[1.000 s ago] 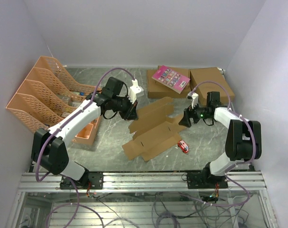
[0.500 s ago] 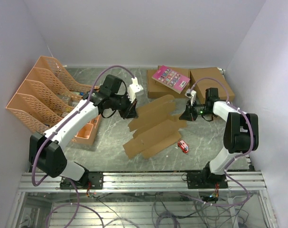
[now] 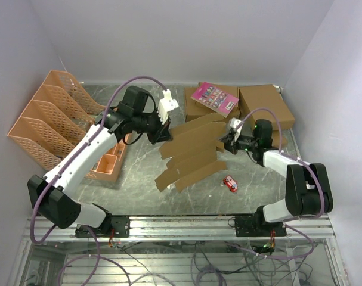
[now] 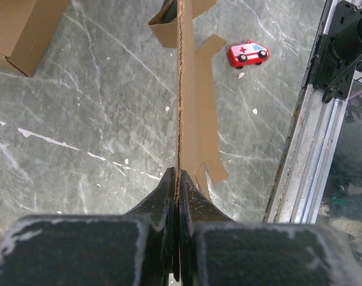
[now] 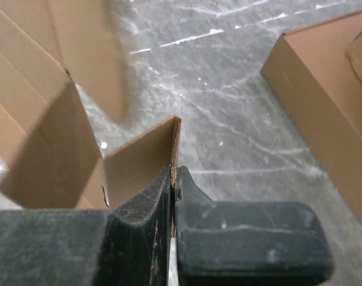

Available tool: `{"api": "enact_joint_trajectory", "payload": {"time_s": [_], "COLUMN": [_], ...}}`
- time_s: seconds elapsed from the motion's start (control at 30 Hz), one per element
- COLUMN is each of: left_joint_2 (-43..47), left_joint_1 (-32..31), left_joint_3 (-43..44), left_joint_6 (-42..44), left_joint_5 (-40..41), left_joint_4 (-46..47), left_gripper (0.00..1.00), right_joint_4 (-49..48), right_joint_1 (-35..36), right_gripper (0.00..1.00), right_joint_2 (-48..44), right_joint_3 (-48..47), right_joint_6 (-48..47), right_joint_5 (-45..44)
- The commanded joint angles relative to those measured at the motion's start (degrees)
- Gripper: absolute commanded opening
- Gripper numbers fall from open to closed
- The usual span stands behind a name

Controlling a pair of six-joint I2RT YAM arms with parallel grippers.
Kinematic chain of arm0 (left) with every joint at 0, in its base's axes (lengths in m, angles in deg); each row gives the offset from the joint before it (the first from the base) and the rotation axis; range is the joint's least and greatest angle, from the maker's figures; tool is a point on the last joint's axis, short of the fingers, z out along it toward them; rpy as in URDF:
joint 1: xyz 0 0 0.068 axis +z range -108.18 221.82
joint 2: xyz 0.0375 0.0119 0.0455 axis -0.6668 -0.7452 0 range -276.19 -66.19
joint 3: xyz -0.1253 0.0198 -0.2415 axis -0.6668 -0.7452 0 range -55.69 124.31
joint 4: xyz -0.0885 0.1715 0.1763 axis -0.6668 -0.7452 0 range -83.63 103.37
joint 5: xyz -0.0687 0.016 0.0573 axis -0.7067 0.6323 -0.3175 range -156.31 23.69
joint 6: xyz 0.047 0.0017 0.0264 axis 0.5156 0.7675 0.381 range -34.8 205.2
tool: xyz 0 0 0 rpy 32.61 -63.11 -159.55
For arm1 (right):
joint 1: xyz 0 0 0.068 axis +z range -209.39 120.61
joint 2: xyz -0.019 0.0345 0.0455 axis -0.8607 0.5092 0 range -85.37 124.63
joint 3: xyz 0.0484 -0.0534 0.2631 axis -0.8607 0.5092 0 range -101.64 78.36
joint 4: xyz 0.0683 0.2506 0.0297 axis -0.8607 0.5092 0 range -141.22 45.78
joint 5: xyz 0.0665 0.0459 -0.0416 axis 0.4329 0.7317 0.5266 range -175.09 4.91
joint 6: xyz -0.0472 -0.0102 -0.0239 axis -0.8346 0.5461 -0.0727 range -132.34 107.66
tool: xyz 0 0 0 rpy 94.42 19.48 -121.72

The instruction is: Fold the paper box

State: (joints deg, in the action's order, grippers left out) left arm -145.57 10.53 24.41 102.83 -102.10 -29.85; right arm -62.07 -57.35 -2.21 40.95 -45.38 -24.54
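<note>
Left tool [image 4: 176, 179]: jaws pressed together on the edge of the paper box [image 3: 192, 152]; the wrist view shows the cardboard edge-on, running straight away from the fingertips

Right tool [image 5: 173, 173]: jaws closed flat on a small upright flap at the box's right end, pads touching both faces

Left arm [image 3: 88, 149]: stretched long from its base at the near left, rising diagonally toward the table's middle, wrist bent to the right, tool meeting the box's far left corner

Right arm [image 3: 300, 179]: upper link near upright over its base, forearm lying low and reaching left, tool level with the flap

Paper box: unfolded, flaps spread, held between the two tools over the middle of the table [image 3: 139, 179], tilted with the far edge highest. Whether the near flaps touch the table I cannot tell

Toy ambulance [image 3: 230, 183] lies on the table just beside the box's near right edge, apart from it

Brown boxes [image 3: 267, 101] sit at the far side, one bearing a pink booklet [image 3: 214, 98]. Orange file racks [image 3: 49, 119] stand at the far left
</note>
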Motion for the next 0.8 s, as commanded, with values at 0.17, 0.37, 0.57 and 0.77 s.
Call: {"api": "enact_joint_trajectory", "payload": {"time_s": [0.17,0.37,0.57,0.77], "left_joint_2": [0.44,-1.74,-3.55,-5.05], "left_joint_1": [-0.89,-0.46,-0.17,-0.16], "left_joint_3": [3.66,8.20,12.67,14.22], "left_joint_6": [2.45,4.79,6.15,6.91], "left_joint_5": [13.77,23.77,28.57,25.62], "left_joint_4": [-3.03,-3.29,-2.98,-2.48], "left_gripper": [0.07,0.07,0.07,0.07], "right_joint_4": [-18.87,-11.55,-12.32,-18.45], "right_joint_1": [4.50,3.02,2.86,3.35], "right_gripper": [0.00,0.00,0.00,0.00], "right_joint_2": [2.27,3.21,2.82,3.39], "right_joint_3": [-0.64,-5.77,-6.48,-4.97], "right_joint_6": [12.23,15.00,19.19,25.09], "right_joint_5": [-13.01,-14.36,-12.34,-14.23]}}
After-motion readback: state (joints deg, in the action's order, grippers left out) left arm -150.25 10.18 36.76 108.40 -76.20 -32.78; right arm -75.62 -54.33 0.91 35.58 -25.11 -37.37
